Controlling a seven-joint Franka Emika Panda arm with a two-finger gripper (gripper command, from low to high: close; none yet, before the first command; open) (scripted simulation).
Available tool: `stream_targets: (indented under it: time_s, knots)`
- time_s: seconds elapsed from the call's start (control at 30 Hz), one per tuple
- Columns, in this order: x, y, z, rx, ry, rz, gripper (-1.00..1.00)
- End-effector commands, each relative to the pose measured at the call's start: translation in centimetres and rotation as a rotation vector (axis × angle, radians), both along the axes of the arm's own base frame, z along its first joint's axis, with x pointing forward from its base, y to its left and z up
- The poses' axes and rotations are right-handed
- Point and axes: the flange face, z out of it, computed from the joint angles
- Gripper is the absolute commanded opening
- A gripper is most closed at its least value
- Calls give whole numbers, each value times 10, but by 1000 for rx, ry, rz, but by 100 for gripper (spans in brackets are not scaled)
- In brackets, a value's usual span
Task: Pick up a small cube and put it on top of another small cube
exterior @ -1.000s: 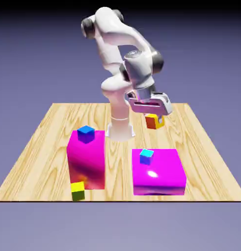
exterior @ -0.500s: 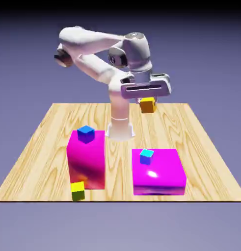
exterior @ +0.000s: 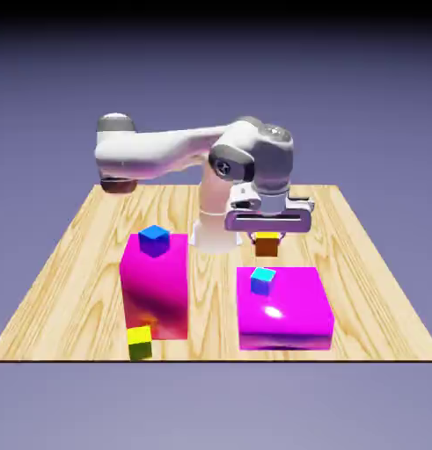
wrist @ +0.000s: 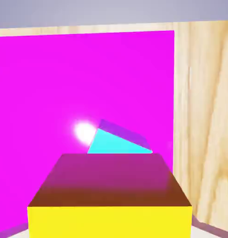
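Above the cyan cube, the orange cube was seen pinched in the pincer, judged light, stiff and perhaps slick, best gripped squarely by opposite side faces, underside left free.

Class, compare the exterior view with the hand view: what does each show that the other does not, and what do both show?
Only exterior: white robot arm, blue cube, yellow-green cube, tall magenta block.
Only hand: nothing extra, just a closer look.
Both: orange cube with yellow top, held by the gripper; small cyan cube; low magenta block; wooden table.
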Motion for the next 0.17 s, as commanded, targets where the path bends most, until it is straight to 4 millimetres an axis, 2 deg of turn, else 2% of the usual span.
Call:
stream_targets:
  time_s: [0.0,0.03,0.07,0.1,0.13]
  knots:
    - [-3,0,-17,1,0,2,-100]
    - [-4,0,-17,1,0,2,-100]
    - [-4,0,-17,1,0,2,100]
    - [-4,0,-17,1,0,2,100]
    - [0,0,-1,-1,0,0,100]
